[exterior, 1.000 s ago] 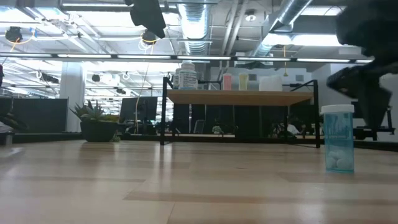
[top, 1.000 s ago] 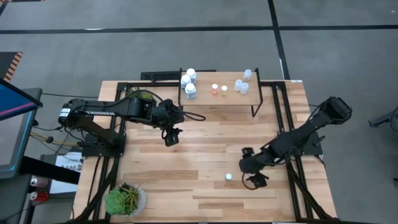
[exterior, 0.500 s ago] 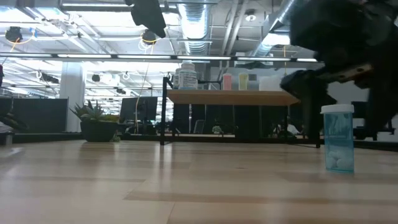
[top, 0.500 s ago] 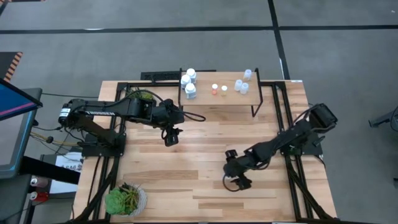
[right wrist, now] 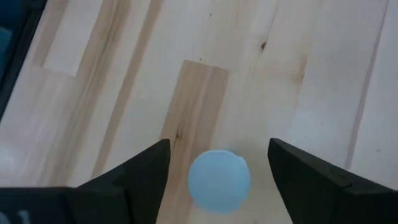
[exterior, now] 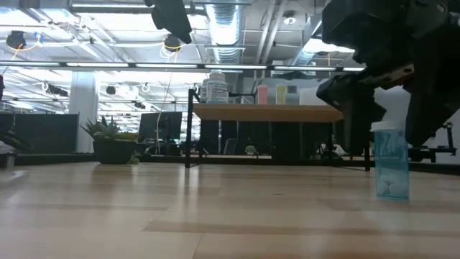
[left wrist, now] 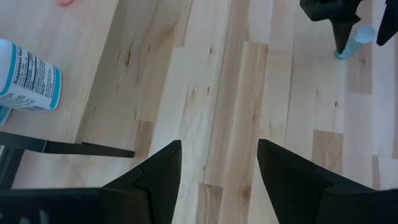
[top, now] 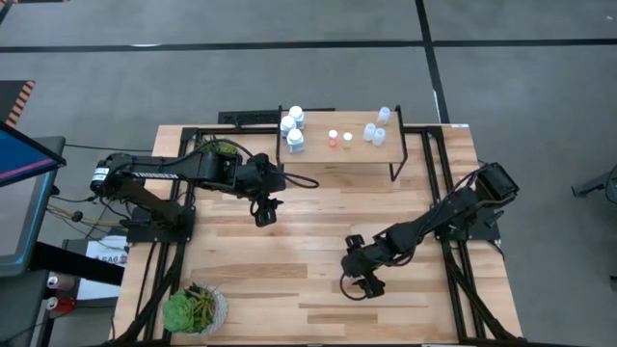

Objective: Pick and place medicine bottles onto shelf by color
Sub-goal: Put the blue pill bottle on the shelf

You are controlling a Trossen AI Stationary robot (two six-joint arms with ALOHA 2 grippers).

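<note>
A small pale-blue bottle (right wrist: 219, 180) stands upright on its base on the table (top: 289, 251), near the right front; it also shows in the low view (exterior: 392, 164). My right gripper (right wrist: 219, 146) is open and low over it, one finger on either side of the bottle and a gap on both sides. From above, the gripper (top: 357, 280) hides the bottle. My left gripper (top: 265, 214) is open and empty above the table, in front of the shelf (top: 337, 154). On the shelf stand three white bottles (top: 292, 127), a reddish one, a yellow one and a cluster of pale ones (top: 376, 127).
A potted plant (top: 193, 310) stands at the near left corner and another (top: 220, 149) at the far left, beside the shelf. The shelf's black legs (top: 395, 173) reach down to the table. A white bottle (left wrist: 25, 78) on the shelf shows in the left wrist view.
My right gripper has gone toward the table's left edge and down to the pale-blue bottle, and its open fingers now stand on either side of it. The bottle has stayed in place, upright.
</note>
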